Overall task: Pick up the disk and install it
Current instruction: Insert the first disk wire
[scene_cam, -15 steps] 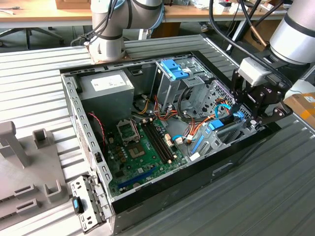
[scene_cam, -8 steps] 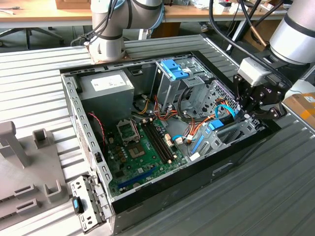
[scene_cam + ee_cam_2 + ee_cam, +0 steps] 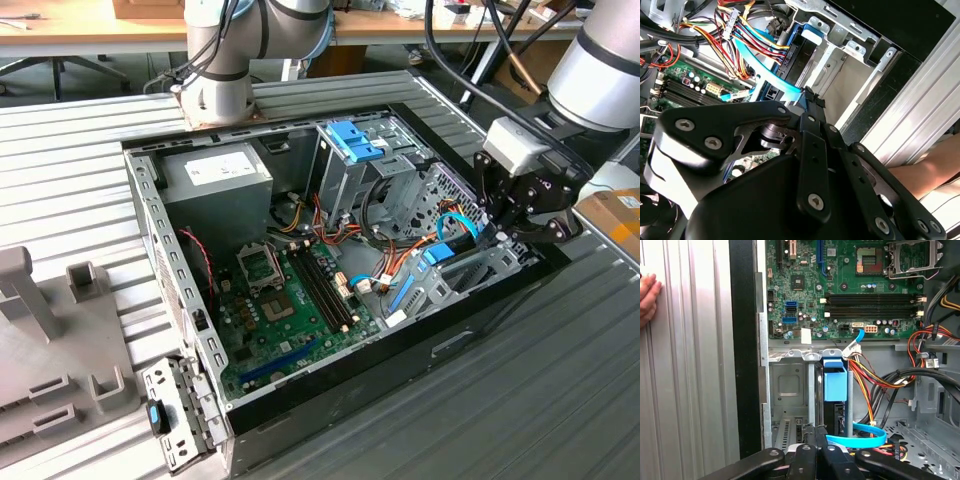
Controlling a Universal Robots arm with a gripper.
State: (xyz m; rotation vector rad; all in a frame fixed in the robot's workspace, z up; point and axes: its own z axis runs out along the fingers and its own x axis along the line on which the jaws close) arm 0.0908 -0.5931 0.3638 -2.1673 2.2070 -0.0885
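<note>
The disk (image 3: 834, 412) sits on edge in the metal drive bay (image 3: 790, 385) at the front corner of the open computer case (image 3: 400, 345), with its blue rail tab (image 3: 834, 382) facing the motherboard. The exterior view shows the disk's blue rail (image 3: 441, 254) low in the bay on the exterior view's right. My gripper (image 3: 497, 232) hangs just above that bay, fingers together and shut, pinching a thin light blue cable. In both wrist views the fingertips (image 3: 809, 96) close on this light blue ribbon cable (image 3: 865, 438) beside the disk (image 3: 790, 55).
Bundles of coloured wires (image 3: 880, 380) run beside the bay. The green motherboard (image 3: 285, 310) fills the case floor, with a grey power-supply box (image 3: 220, 175) and a blue-latched cage (image 3: 352, 140) behind. A person's hand (image 3: 647, 292) rests on the ribbed table (image 3: 560, 390) beside the case.
</note>
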